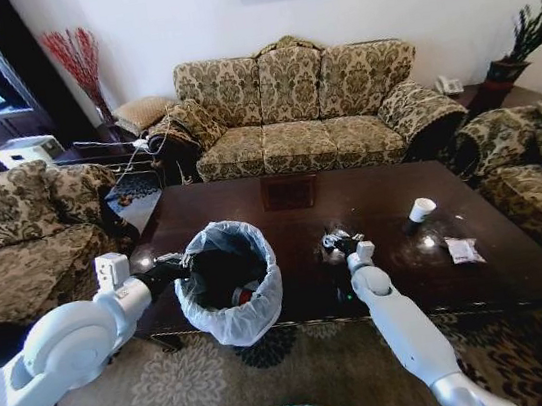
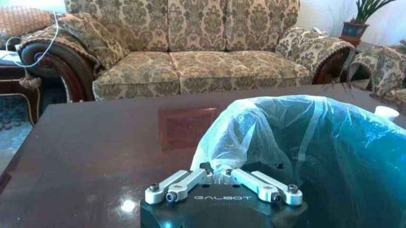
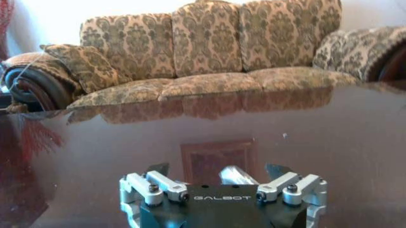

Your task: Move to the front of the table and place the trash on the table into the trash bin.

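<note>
The table (image 1: 371, 194) is glossy dark brown wood with a carved square (image 1: 289, 191) at its middle. The trash bin (image 1: 228, 282), lined with a whitish bag (image 2: 298, 137), stands at the table's near left edge. My left gripper (image 1: 175, 268) (image 2: 219, 175) is shut on the bag's rim. Something red (image 1: 246, 293) lies inside. My right gripper (image 1: 342, 245) (image 3: 219, 170) hovers low over the table's near middle, open, with a small crumpled silvery wrapper (image 3: 233, 174) between its fingers. A white paper cup (image 1: 421, 209) (image 2: 385, 112) and a clear wrapper (image 1: 463, 250) lie to the right.
A patterned three-seat sofa (image 1: 303, 108) runs behind the table. Armchairs flank it on the left (image 1: 23, 233) and right (image 1: 536, 150). A potted plant (image 1: 521, 42) stands at the back right. A patterned rug (image 1: 167, 399) covers the floor in front.
</note>
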You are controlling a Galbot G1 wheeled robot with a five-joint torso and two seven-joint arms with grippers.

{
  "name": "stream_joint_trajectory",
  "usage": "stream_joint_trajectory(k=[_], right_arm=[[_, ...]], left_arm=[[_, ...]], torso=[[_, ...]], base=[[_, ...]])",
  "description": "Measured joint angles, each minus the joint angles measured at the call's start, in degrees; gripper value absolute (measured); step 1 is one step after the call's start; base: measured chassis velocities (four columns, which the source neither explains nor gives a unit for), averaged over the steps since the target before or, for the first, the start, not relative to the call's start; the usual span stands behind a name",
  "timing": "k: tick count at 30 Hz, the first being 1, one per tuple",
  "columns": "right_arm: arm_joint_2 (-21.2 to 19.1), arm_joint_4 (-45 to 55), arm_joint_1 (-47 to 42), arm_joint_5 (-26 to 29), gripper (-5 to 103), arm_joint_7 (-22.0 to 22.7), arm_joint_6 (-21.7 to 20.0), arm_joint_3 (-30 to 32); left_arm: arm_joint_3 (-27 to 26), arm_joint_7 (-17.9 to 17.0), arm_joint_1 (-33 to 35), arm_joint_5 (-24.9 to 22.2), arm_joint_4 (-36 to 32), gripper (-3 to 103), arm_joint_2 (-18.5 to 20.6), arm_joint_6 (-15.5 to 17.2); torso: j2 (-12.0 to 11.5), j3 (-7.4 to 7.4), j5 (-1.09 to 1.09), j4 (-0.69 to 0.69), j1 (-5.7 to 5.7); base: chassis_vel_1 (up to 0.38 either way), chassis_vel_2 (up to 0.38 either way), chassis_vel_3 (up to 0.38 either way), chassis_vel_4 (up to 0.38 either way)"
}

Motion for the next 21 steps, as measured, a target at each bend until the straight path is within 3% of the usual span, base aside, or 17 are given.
stream_joint_trajectory(k=[5,9,11,12,16,17,20,21], right_arm=[[0.06,-1.59,0.19,3.74,83,1.69,0.65,0.27],[-0.2,-1.85,-0.17,3.76,68,0.93,0.96,0.4],[-0.24,-1.86,-0.23,3.76,68,0.86,0.96,0.41],[-0.39,-1.8,-0.44,3.75,57,0.7,0.89,0.44],[-0.63,-1.4,-1.03,3.75,51,0.53,0.78,0.47],[-0.72,-1.15,-1.47,3.76,40,0.46,0.77,0.46],[-0.68,-1.03,-2.01,3.79,36,0.43,0.77,0.46],[-0.61,-0.95,-2.32,3.79,29,0.43,0.78,0.47]], left_arm=[[0.05,0.18,-0.13,0.02,0.09,3,0.18,-0.08],[0.15,0.2,-0.06,0.16,0.22,3,0.1,-0.09],[0.17,0.2,-0.06,0.19,0.23,3,0.09,-0.09],[0.18,0.21,-0.09,0.2,0.23,3,0.06,-0.09],[0.18,0.22,-0.08,0.22,0.23,3,0.05,-0.09],[0.18,0.22,-0.07,0.23,0.23,3,0.03,-0.09],[0.18,0.23,-0.07,0.26,0.24,3,0.01,-0.09],[0.18,0.24,-0.08,0.27,0.22,3,0.01,-0.1]], torso=[[0.0,0.0,0.04,-0.01,0.0],[0.01,-0.02,-0.01,-0.01,-0.01],[0.01,-0.02,-0.01,-0.01,-0.01],[0.01,-0.03,-0.02,0.0,-0.02],[0.02,-0.03,0.0,0.01,-0.02],[0.02,-0.04,0.0,0.01,-0.01],[0.02,-0.04,-0.01,0.01,-0.02],[0.03,-0.04,-0.01,0.01,-0.02]], base=[[0.0,0.0,0.0,0.0],[0.0,0.0,0.0,0.0],[0.0,0.0,0.0,0.0],[0.0,0.0,0.0,0.0],[0.0,0.0,0.0,0.0],[0.0,0.0,0.0,0.0],[0.0,0.0,0.0,0.0],[0.0,0.0,0.0,0.0]])
